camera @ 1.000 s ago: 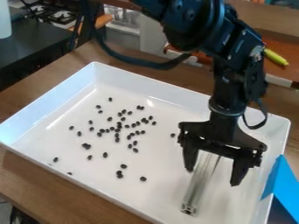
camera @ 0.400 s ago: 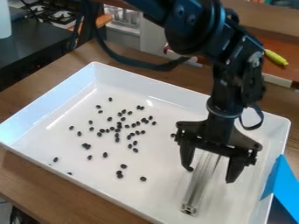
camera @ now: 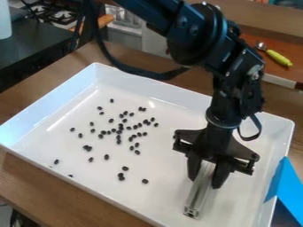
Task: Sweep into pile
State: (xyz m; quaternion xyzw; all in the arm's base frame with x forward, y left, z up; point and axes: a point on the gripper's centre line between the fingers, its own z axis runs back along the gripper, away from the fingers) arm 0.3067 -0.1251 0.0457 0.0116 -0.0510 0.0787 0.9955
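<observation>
Wooden table (camera: 26, 177), dark counter (camera: 35, 51) behind, stovetop (camera: 58, 15) beyond

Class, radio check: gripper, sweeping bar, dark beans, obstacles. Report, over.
Gripper closed on metal bar, inside white tray. Dark beans scattered, not piled. No obstacle seen between bar and beans; tray walls bound the sweep.
</observation>
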